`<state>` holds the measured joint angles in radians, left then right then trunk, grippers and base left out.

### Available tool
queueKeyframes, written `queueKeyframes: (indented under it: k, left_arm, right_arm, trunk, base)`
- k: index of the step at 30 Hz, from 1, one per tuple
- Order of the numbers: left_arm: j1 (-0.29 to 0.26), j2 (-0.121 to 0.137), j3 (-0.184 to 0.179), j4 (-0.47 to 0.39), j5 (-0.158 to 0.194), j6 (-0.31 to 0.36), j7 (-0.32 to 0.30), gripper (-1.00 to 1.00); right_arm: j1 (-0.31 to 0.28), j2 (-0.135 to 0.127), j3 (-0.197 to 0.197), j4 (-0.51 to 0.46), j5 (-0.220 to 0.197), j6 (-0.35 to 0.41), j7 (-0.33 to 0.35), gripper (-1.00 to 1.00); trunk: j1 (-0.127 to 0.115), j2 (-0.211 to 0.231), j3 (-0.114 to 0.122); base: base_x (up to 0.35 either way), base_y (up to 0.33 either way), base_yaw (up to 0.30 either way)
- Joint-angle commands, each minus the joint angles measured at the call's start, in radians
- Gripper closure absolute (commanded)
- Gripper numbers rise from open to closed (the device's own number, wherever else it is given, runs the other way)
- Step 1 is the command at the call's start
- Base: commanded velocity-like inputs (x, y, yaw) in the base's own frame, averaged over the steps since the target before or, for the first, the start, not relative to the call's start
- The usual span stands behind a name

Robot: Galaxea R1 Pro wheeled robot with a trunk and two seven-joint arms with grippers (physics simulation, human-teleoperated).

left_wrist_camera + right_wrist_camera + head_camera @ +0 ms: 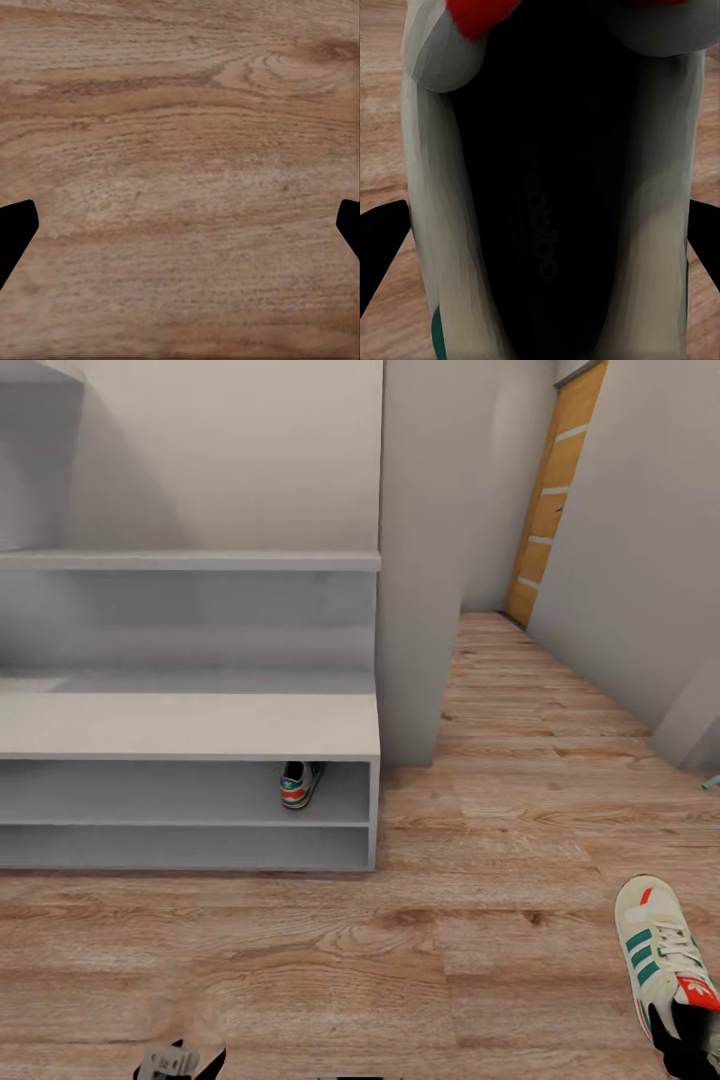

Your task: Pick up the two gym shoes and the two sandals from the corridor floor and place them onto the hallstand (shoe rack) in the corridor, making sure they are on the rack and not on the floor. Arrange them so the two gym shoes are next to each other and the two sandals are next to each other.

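Note:
One cream-white gym shoe [300,783] with green stripes stands in the upper open compartment of the pale grey hallstand [190,725], near its right end. The other gym shoe [662,950] hangs above the wood-plank corridor floor [400,960] at the lower right, toe pointing away. My right gripper [688,1045] holds it at the heel. In the right wrist view its dark opening [547,187] lies between the black fingers [379,247]. My left gripper [180,1062] is open over bare floor, with its fingers [15,229] wide apart. The sandals are out of view.
A white wall column [410,560] stands right of the hallstand. Beyond it the corridor runs back to an orange-brown door [545,500]. A small teal object [711,782] lies at the right edge by a grey wall. The lower hallstand compartment [180,847] holds nothing.

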<state>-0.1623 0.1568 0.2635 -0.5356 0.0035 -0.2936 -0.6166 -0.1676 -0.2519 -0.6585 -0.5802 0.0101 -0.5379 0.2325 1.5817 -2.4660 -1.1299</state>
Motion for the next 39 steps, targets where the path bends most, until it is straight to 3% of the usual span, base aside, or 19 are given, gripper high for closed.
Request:
queueKeyframes:
  k: [1, 10, 11, 18, 30, 39]
  left_arm:
    - [-0.001, -0.001, 0.004, 0.003, 0.000, -0.002, -0.007, -1.00]
    - [0.000, -0.001, 0.005, 0.009, -0.002, -0.005, -0.008, -1.00]
    - [0.000, -0.001, 0.005, 0.010, -0.001, -0.005, -0.008, -1.00]
    - [0.000, -0.001, 0.006, 0.011, 0.001, -0.006, -0.008, -1.00]
    - [0.003, 0.000, 0.007, 0.011, 0.002, -0.007, -0.008, -1.00]
    - [0.006, 0.000, 0.007, 0.011, 0.003, -0.007, -0.008, -1.00]
  right_arm:
    - [-0.001, 0.001, -0.006, 0.001, 0.001, -0.003, 0.008, 1.00]
    - [-0.001, 0.006, -0.006, 0.000, -0.001, -0.004, 0.008, 1.00]
    - [-0.001, 0.024, -0.006, -0.003, -0.001, -0.004, 0.008, 1.00]
    - [-0.001, 0.056, -0.008, -0.005, -0.001, -0.005, 0.008, 1.00]
    - [-0.001, 0.059, -0.008, 0.002, 0.001, -0.005, 0.008, 1.00]
    - [-0.001, 0.059, -0.007, 0.002, 0.001, -0.005, 0.008, 1.00]
  trunk:
    - [0.000, 0.000, -0.001]
    - [0.000, 0.000, -0.001]
    - [0.000, 0.000, -0.001]
    - [0.000, 0.000, -0.001]
    - [0.000, 0.000, -0.001]
    - [0.000, 0.000, -0.001]
  base:
    - [0.000, 0.000, 0.000]
    - [0.000, 0.054, 0.000]
    - [0.000, 0.261, 0.000]
    - [0.000, 0.286, 0.000]
    - [-0.003, 0.305, 0.000]
    - [-0.168, 0.285, 0.000]
